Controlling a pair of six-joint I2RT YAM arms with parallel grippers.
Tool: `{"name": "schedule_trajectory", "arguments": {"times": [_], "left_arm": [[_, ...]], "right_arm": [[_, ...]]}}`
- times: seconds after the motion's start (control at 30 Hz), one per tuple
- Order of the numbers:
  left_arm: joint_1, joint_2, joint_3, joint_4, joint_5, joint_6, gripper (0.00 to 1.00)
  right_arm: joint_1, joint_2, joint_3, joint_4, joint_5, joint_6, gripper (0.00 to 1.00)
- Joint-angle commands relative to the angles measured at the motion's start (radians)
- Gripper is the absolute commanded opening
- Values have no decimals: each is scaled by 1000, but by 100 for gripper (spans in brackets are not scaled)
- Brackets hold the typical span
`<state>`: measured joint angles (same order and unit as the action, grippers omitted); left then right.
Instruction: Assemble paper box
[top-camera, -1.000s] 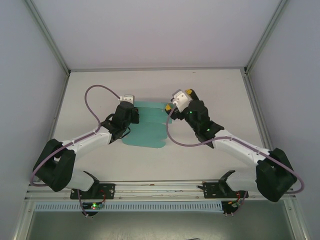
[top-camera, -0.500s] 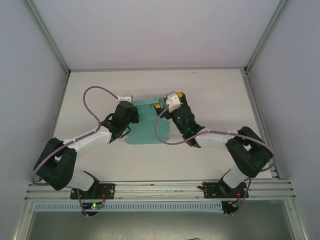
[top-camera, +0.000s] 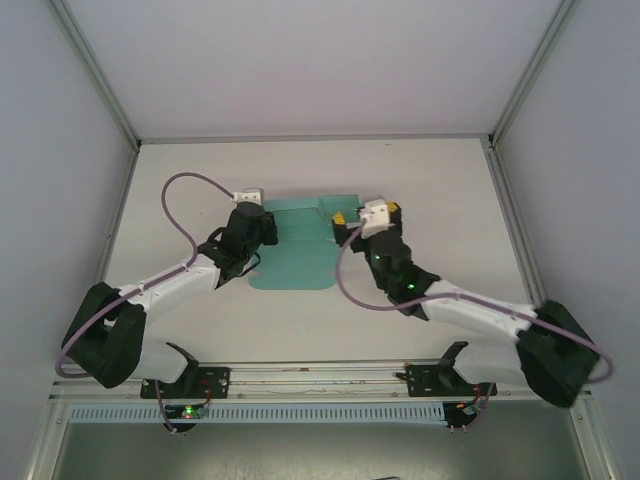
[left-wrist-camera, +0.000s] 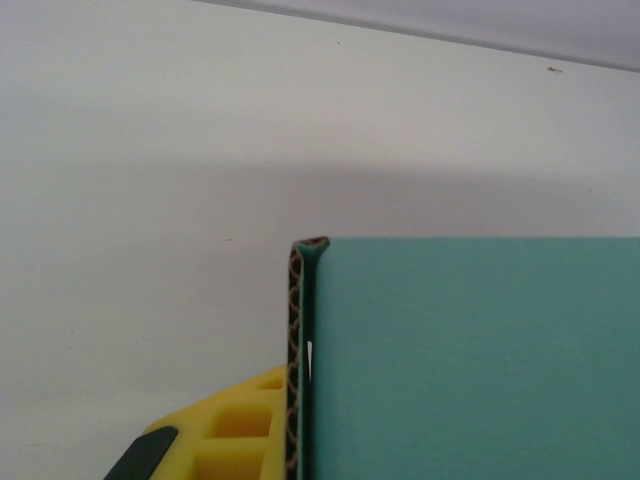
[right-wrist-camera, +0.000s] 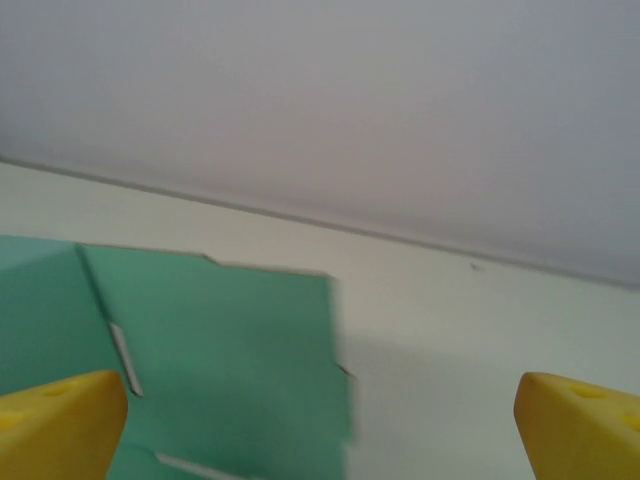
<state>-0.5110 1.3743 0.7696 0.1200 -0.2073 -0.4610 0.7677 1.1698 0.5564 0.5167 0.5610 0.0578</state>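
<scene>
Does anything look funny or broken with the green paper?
Nothing looks torn or spilled. The paper box is a mostly flat sheet on the table. Its left edge is folded double, pinched by the left gripper: that looks like folding, not damage.

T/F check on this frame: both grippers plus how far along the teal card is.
1. The left gripper is shut on an edge of the paper box. True.
2. The right gripper is clamped on the paper box. False: its jaws stand wide open and hold nothing.
3. The paper box is fully assembled. False: it is mostly a flat sheet lying on the table, with slits and tabs showing.
4. The right gripper is at the right edge of the paper box. True.
</scene>
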Motion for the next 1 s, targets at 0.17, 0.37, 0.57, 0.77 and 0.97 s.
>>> {"name": "schedule_trajectory", "arguments": {"times": [0.17,0.37,0.57,0.77,0.97], "left_arm": [[5,-43,8,55,60,7,0],[6,-35,6,66,83,6,0],[4,-30,-8,80,99,17,0],[5,-15,-13,83,86,42,0],[5,-11,-19,103,128,60,0]], "right_arm": [[-177,-152,-170,-266,-184,259,98],[-181,14,-84,-125,-235,262,98],[-177,114,-18,-18,-296,248,98],[-114,152,37,-43,-309,153,98],[-81,176,83,-100,-237,77,98]]}}
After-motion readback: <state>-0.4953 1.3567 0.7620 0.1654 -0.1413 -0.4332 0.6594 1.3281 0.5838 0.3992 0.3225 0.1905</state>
